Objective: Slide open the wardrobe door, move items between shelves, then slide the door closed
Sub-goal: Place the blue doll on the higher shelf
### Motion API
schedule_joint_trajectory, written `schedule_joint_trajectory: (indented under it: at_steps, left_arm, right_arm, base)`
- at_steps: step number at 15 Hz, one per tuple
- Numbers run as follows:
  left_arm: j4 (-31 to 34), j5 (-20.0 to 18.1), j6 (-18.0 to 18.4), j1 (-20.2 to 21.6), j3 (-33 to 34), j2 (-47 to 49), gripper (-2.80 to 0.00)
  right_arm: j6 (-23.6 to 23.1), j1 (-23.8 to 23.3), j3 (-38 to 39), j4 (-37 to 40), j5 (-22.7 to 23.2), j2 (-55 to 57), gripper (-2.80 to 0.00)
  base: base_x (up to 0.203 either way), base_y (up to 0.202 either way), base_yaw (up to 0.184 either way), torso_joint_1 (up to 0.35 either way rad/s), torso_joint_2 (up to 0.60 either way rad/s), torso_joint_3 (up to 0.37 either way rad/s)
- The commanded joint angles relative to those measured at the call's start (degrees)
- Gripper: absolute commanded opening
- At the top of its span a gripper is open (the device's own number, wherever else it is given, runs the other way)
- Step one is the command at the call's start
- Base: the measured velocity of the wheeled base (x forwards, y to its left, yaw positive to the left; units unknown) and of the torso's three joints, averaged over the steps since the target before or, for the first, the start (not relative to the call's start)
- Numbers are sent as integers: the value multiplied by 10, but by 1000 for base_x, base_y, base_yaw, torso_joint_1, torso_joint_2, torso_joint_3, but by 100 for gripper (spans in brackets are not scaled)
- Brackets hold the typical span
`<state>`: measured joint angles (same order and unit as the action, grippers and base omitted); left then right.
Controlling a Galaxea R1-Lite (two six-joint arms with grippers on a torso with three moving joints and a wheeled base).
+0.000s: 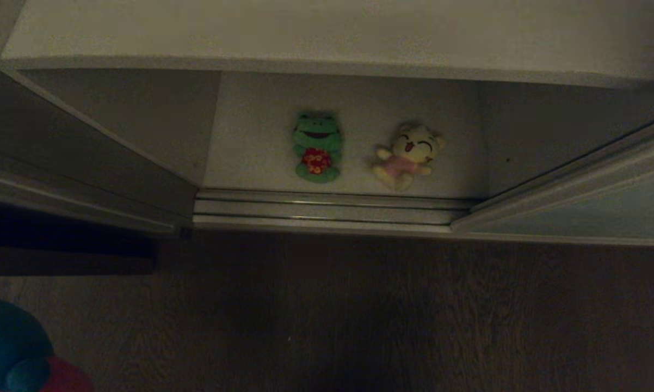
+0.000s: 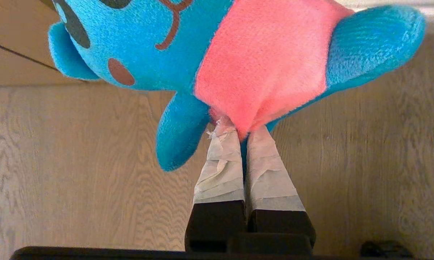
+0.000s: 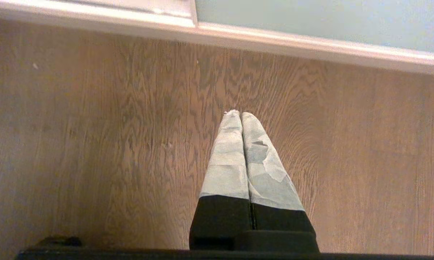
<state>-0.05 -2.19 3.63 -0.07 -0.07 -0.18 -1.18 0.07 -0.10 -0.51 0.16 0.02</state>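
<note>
Now my left gripper (image 2: 243, 131) pinched on the blue plush toy's (image 2: 238, 57) pink belly, right gripper (image 3: 240, 115) empty, fingers pressed together above the wooden floor (image 3: 94, 144).

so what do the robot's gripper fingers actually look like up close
Both grippers look alike. The left gripper has two slim fingers that taper toward the tip, wrapped in wrinkled off-white tape, a little frayed at the end, over black bases. The right gripper has the same tapered pair, its tape creased and patchy, on matching black bases with a black housing edge behind. No cables or markings show.
</note>
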Motion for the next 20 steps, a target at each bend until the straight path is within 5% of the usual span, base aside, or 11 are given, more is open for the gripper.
schedule_joint_trajectory:
  at_steps: [1,20]
  left_arm:
    - [0,0,1,1,0,2,-280]
    - [0,4,-8,0,1,2,-280]
  right_arm:
    - [0,1,0,0,0,-1,-280]
    - [0,0,0,0,0,-1,-280]
  base:
    - [0,0,0,0,5,210]
    - [0,0,0,2,1,201]
